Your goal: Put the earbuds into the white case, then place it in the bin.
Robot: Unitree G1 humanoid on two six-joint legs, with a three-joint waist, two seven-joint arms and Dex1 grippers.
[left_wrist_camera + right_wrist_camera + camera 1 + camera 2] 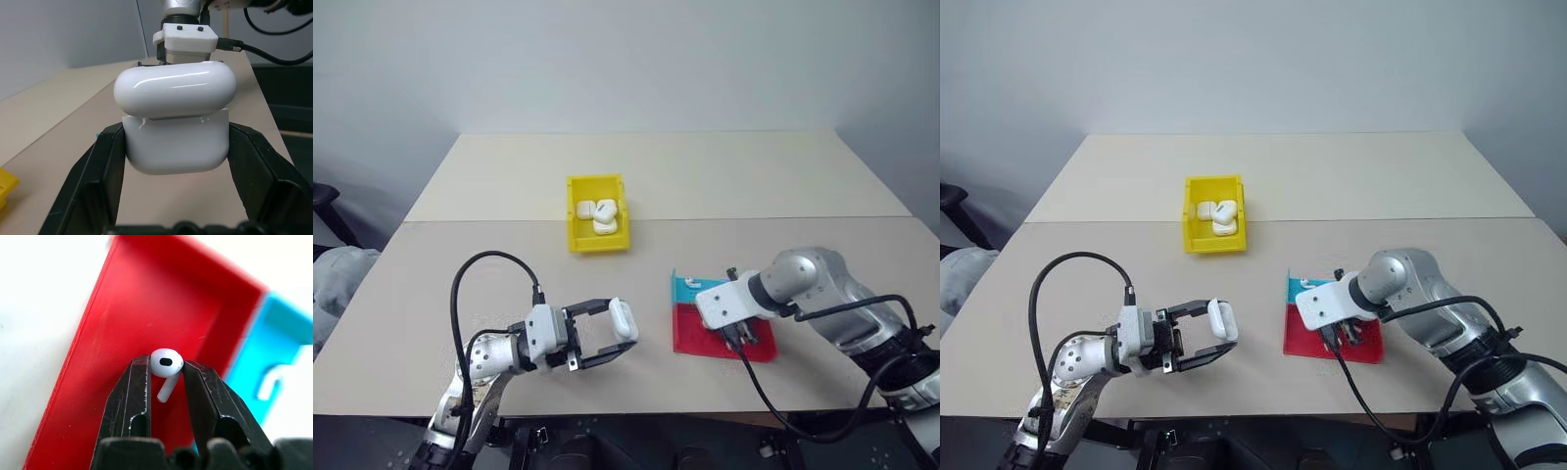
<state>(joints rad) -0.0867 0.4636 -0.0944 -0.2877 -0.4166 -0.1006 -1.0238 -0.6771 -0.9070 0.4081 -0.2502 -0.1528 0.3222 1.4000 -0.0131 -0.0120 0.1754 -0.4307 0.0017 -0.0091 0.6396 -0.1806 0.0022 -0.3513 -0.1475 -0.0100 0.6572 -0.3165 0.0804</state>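
Observation:
My left gripper is shut on the white case, holding it sideways above the table with its lid raised off the body. In the right wrist view my right gripper is shut on one of the earbuds, pinching its head with the stem hanging down, just above the red half of the tray. A second earbud lies in the tray's blue half. The yellow bin stands at the table's middle, beyond both grippers.
Three closed white cases lie in the bin. The blue-and-red tray sits under my right gripper, near the table's front edge. A seam runs across the table under the bin. Black cables hang off both arms.

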